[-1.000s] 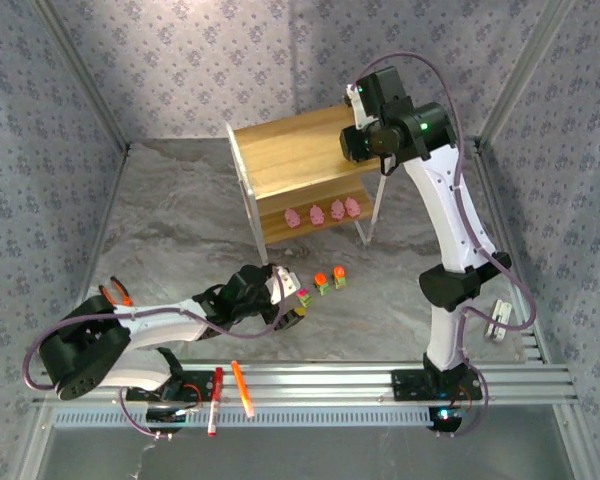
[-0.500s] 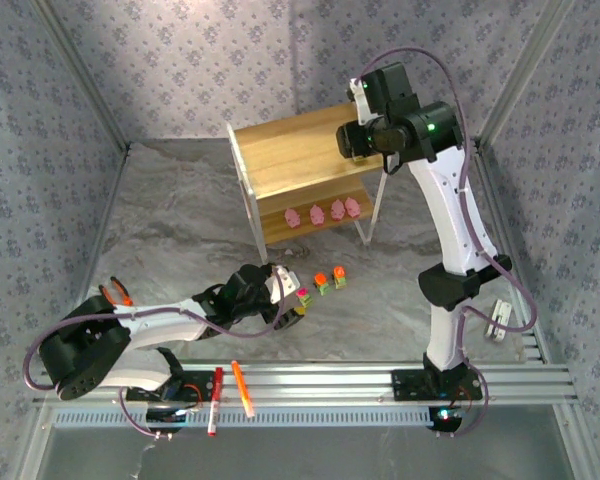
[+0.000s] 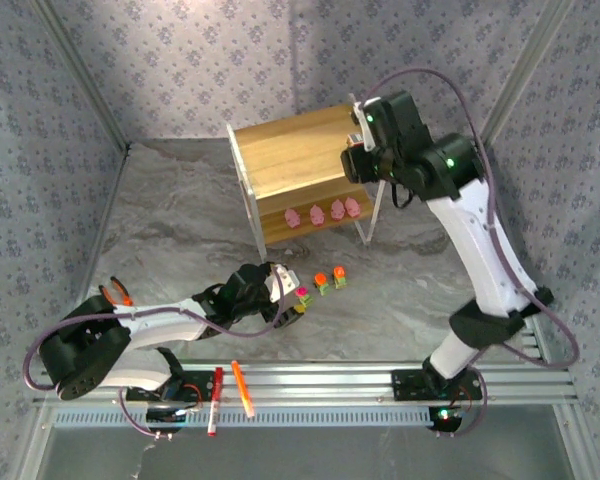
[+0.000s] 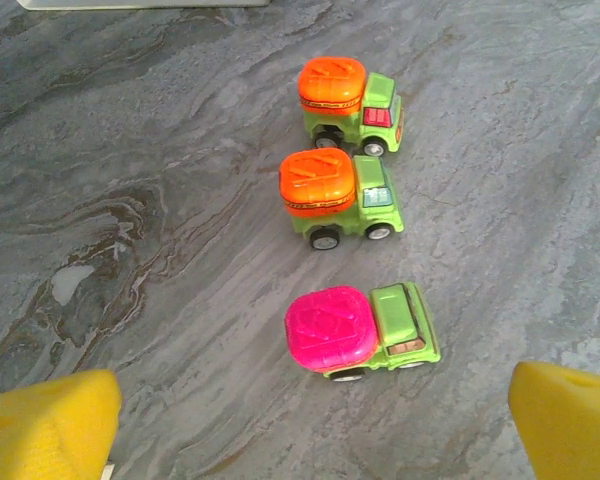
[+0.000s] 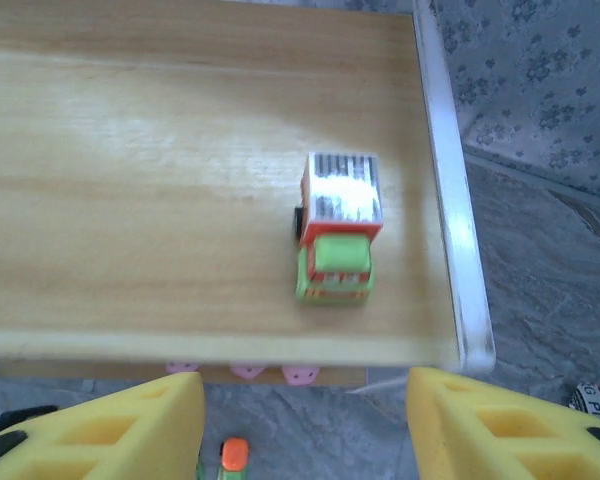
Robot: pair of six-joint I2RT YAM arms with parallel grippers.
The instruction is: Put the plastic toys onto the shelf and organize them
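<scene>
The shelf (image 3: 298, 160) stands at the back with four pink toys (image 3: 323, 213) in a row on its lower board. A green truck with a grey striped top (image 5: 338, 228) sits near the right edge of the top board (image 5: 160, 200). My right gripper (image 5: 305, 430) hangs open just in front of and above it, holding nothing. On the table lie a magenta-topped truck (image 4: 360, 330) and two orange-topped trucks (image 4: 340, 195) (image 4: 348, 93). My left gripper (image 4: 310, 425) is open, low over the table, with the magenta truck just ahead of its yellow fingertips (image 4: 45, 425).
Orange-handled pliers (image 3: 117, 292) lie at the left by the left arm. A red pen (image 3: 215, 400) and an orange pen (image 3: 243, 388) rest on the front rail. Patterned walls close in both sides and the back.
The right arm has drawn back a little from the truck on the shelf's top board, its elbow swinging outward. The left arm and the trucks on the table have not moved.
</scene>
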